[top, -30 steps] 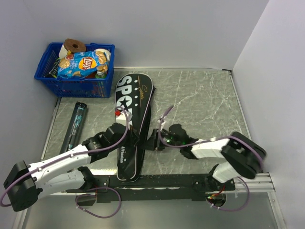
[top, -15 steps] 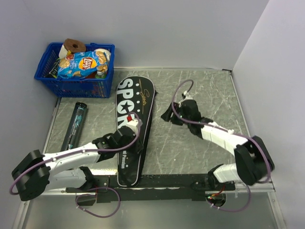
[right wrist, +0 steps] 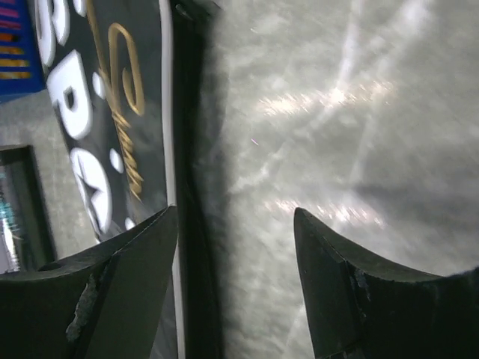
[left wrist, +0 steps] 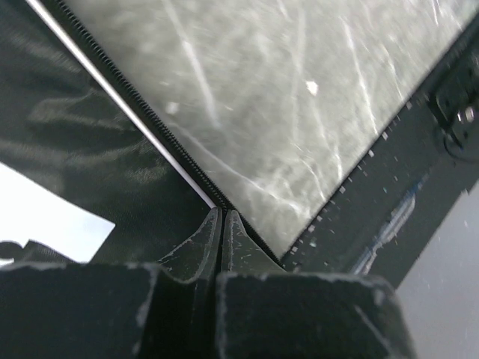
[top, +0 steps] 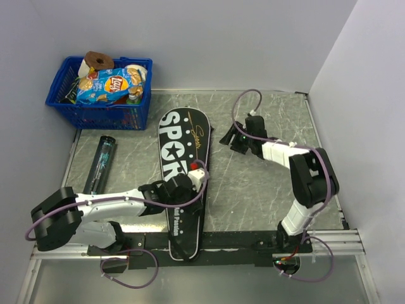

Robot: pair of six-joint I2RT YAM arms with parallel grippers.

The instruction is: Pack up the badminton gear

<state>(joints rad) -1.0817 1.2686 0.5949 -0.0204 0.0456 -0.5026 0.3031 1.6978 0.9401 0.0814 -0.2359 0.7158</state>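
The black racket-shaped bag (top: 182, 158) lettered SPORT lies lengthwise mid-table, its narrow end over the near rail. My left gripper (top: 200, 175) is shut at the bag's right edge. In the left wrist view its tips (left wrist: 222, 214) meet right on the zipper line of the bag (left wrist: 90, 149); I cannot tell whether they pinch anything. My right gripper (top: 228, 138) hangs open just right of the bag's wide end. In the right wrist view the bag's black side and bare table show between the right gripper's (right wrist: 236, 224) fingers, with the rest of the bag (right wrist: 105, 112) at left. The dark tube (top: 101, 163) lies left of the bag.
A blue plastic basket (top: 95, 114) holding a crisp packet (top: 107, 85) and other items stands at the back left corner. White walls close in on the table at the back and on both sides. A black rail (top: 240, 240) runs along the near edge.
The bag has swung straighter and slid right and nearer. My left gripper moved right, staying shut at its edge. My right gripper pulled away toward the back and opened wider.
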